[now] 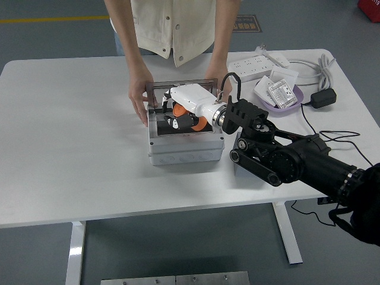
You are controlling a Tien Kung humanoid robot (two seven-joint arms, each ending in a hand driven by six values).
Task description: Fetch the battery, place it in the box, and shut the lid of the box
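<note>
An open grey box (185, 151) stands mid-table, and its clear lid (180, 86) is upright at the back. My right hand (178, 121), white with black fingers, reaches in from the right and dips into the box. Its fingers are curled on an orange battery (186, 123) just above the box floor. A person at the far side steadies the box, with one hand (141, 104) on its left wall and the other hand (221, 84) behind its right rear corner. My left arm does not show.
A white power strip (256, 66) lies at the back right. Beside it is a purple dish (292, 100) of white parts, then a black adapter (323, 98) with cables running to the right edge. Bare table (71, 130) spreads to the left of the box.
</note>
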